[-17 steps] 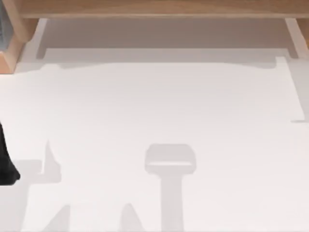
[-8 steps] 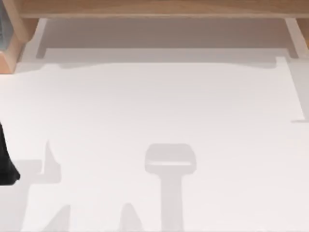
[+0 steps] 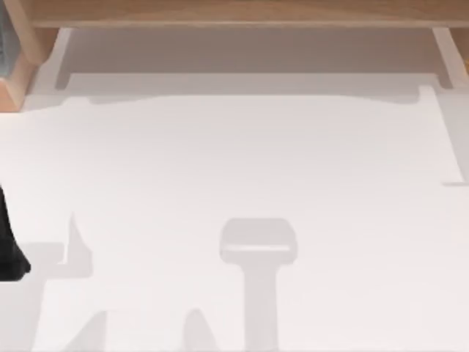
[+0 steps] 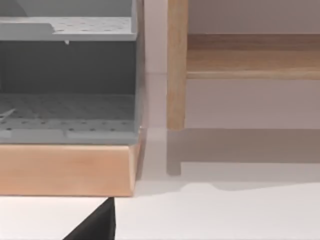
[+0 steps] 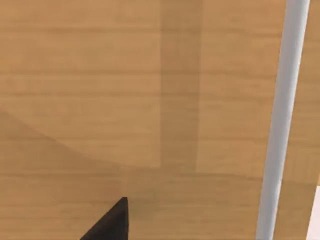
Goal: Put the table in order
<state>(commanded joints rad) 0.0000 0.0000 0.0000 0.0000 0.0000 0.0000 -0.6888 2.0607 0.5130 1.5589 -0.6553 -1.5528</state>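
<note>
While the big white table (image 3: 242,161) lies flat below the wooden shelf (image 3: 234,13), my left arm (image 3: 9,249) waits at its left edge. A dark claw tip (image 4: 97,225) pokes out near a gray rack (image 4: 67,75). I cannot tell if either claw is open or closed.

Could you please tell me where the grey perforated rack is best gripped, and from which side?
Probably on the grey rack, the thin front edge of its upper shelf, approached from the open front facing the table: that lip looks slim enough to pinch, whereas the wooden base beneath looks too thick.
</note>
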